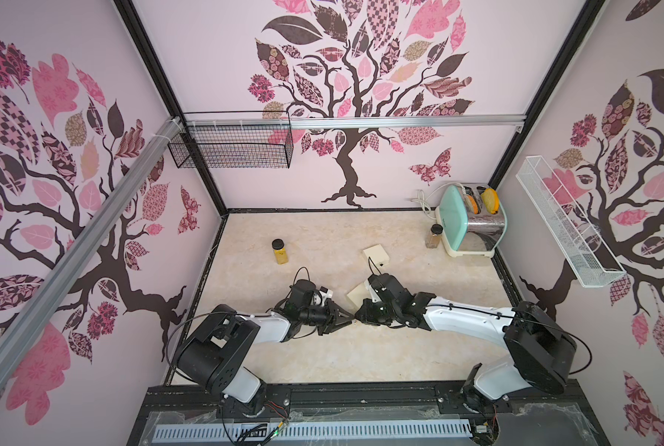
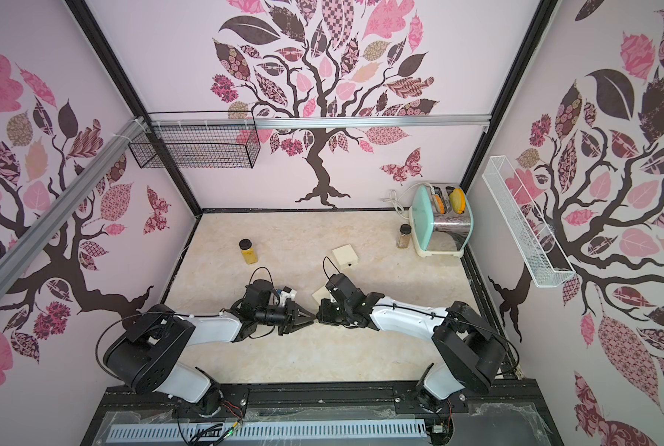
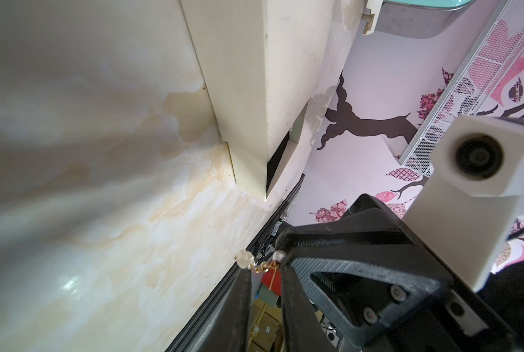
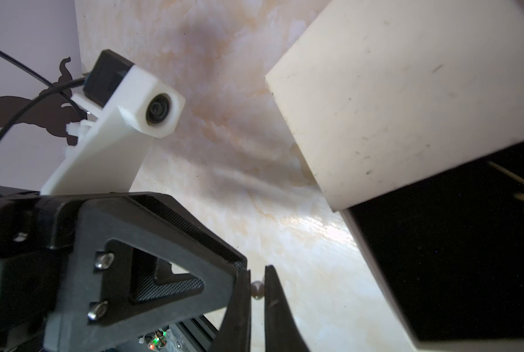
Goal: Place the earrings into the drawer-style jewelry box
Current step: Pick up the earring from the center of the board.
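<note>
Gold earring (image 3: 250, 259), lower centre: right gripper (image 4: 258, 275) pinches it, left gripper (image 3: 263, 268) narrow, hold unclear; opposing pulls could drop it.

Both top views look down on the cream marbled table (image 1: 322, 239) from its near edge; close, opposed wrist views share the cream jewelry box (image 3: 233, 91).

This is a robot test cell dressed up as a corner of a home kitchen. A left arm (image 1: 268, 328) and a right arm (image 1: 469, 318) stand on a black rail (image 1: 361, 394) beside a slotted cable duct (image 1: 322, 429), and aluminium framing (image 1: 400, 122) holds walls papered with a tree print (image 1: 348, 170). A toaster (image 1: 471, 218), spice jars (image 1: 278, 253) and wire baskets (image 1: 234, 150) surround a marble-look tabletop (image 1: 322, 231).
</note>
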You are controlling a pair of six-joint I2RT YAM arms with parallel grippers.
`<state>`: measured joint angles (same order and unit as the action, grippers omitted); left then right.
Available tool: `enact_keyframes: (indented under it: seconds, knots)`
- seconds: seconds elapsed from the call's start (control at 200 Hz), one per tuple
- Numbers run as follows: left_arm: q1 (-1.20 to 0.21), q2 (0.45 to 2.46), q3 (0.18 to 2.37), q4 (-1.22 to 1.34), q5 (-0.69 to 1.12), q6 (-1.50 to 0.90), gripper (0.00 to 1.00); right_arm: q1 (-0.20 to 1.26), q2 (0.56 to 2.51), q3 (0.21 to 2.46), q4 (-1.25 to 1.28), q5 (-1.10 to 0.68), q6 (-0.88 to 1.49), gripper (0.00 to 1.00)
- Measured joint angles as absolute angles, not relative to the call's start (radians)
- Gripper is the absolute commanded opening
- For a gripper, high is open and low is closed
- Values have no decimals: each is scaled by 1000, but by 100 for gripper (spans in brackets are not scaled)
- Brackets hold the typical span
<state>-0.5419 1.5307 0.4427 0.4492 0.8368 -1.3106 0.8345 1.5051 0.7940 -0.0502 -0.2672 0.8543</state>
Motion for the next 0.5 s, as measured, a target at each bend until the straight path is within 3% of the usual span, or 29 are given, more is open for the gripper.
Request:
enact_keyframes:
  seconds: [0.345, 0.5]
  knots:
    - [-542, 1530, 443, 452, 839, -1309, 0, 834, 1523, 794, -29, -292, 876, 10]
    - [-542, 1529, 443, 447, 839, -1309, 0, 829, 1529, 792, -17, -306, 896, 11]
